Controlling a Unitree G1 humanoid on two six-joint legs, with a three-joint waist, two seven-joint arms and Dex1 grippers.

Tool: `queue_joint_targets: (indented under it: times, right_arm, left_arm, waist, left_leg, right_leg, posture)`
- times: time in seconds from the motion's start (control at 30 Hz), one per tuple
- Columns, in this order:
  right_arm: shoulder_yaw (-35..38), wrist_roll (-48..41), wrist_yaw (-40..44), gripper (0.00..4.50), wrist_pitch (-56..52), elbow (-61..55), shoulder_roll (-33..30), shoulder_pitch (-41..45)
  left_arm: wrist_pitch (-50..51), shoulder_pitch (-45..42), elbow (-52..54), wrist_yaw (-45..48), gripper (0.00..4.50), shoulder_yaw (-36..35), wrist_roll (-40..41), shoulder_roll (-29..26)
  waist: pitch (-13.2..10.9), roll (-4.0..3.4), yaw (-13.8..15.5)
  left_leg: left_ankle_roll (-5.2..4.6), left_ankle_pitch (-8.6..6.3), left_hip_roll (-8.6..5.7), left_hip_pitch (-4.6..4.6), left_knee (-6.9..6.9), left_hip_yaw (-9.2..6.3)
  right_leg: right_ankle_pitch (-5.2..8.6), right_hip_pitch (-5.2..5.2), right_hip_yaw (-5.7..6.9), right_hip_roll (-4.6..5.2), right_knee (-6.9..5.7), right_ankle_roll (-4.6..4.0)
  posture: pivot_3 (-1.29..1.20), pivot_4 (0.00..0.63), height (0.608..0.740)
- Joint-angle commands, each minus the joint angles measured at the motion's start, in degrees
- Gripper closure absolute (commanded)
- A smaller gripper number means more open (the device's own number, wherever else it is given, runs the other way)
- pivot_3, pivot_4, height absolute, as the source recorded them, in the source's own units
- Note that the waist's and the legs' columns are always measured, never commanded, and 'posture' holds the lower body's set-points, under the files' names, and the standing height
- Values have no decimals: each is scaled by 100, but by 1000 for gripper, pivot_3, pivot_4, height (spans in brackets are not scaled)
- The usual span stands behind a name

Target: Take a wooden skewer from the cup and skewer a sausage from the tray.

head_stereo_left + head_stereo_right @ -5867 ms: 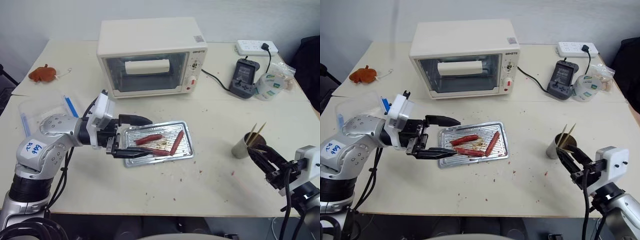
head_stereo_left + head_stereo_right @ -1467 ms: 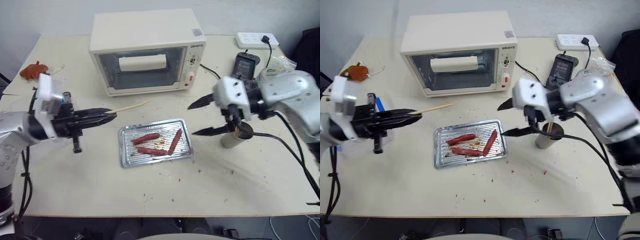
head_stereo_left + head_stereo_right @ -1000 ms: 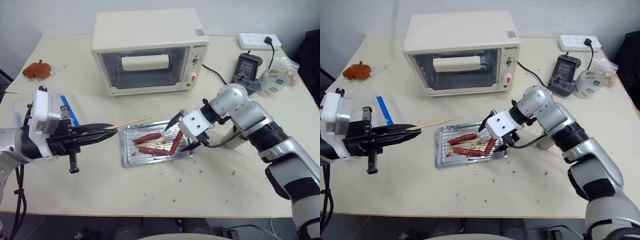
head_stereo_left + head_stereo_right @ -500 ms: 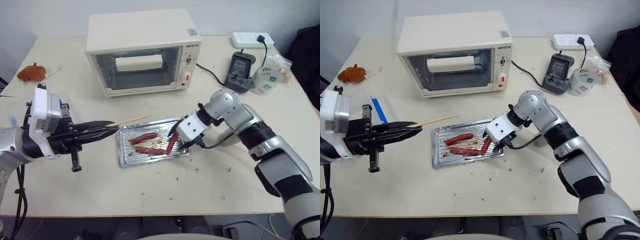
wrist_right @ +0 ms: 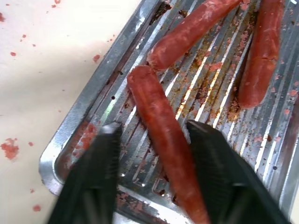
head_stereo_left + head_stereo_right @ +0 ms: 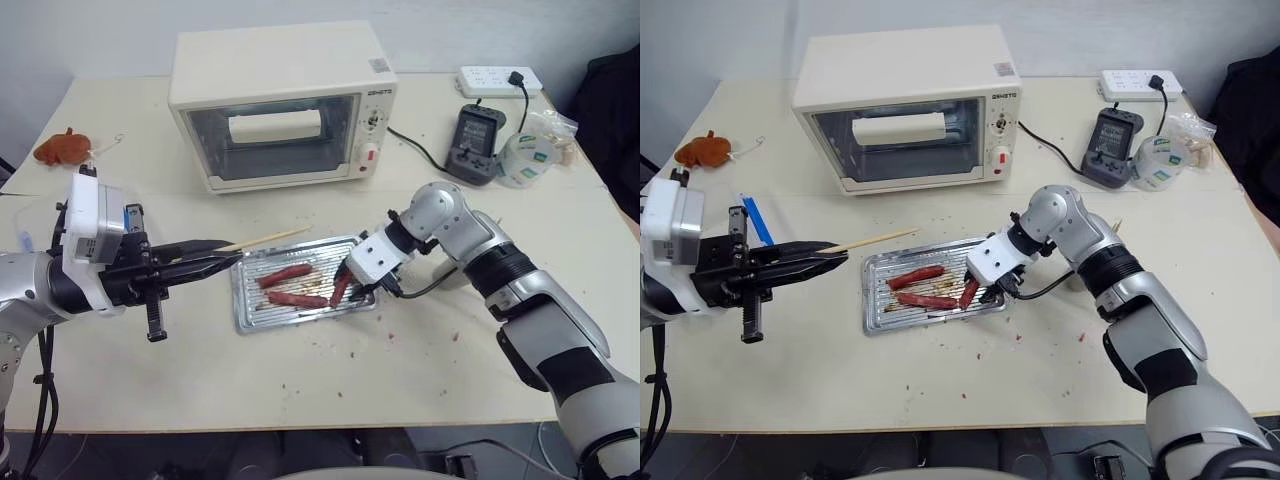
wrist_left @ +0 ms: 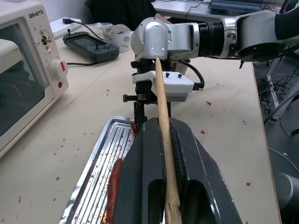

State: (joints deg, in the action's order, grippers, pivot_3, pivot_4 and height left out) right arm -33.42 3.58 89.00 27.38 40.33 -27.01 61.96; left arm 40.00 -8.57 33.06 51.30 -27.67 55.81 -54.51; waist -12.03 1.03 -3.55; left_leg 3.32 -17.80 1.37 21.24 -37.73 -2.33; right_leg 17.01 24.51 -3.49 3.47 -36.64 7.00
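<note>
A: Fingers of the right gripper (image 5: 154,140) are straddling the sausage (image 5: 163,135) on the tray (image 5: 84,100), gaps on both sides, not clenched yet. Step?

B: Grabbing the sausage. Left gripper (image 6: 222,262) is clamping the wooden skewer (image 6: 265,239), tip pointing toward the tray.

A: Cup?

B: Sitting behind the right arm, mostly hidden.

A: Next?

B: Probably squeezing onto that sausage, lifting it clear of the other two, then lining it up end-on with the skewer tip.
</note>
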Motion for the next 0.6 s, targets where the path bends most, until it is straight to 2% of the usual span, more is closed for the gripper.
queue_joint_targets:
  times: [0.03, 0.6]
  right_arm:
    - [-49, 4, 350, 3671, -74, 11, 34, -4]
    - [33, -38, 349, 3671, -390, -63, 12, -107]
  left_arm:
    - [-127, -6, 68, -22, 4500, -88, 3, 9]
    - [-247, -346, -102, 26, 4500, 265, -78, -5]
  waist:
    - [0, 0, 0]
    - [0, 0, 5]
  left_leg:
    - [0, 0, 0, -1, -2, 0]
    - [-1, 1, 0, -3, -20, -5]
  right_leg:
    - [0, 0, 0, 0, -5, 0]
    - [1, -1, 0, -3, -27, -4]
  posture:
    - [0, 150, 740]
    - [0, 150, 740]
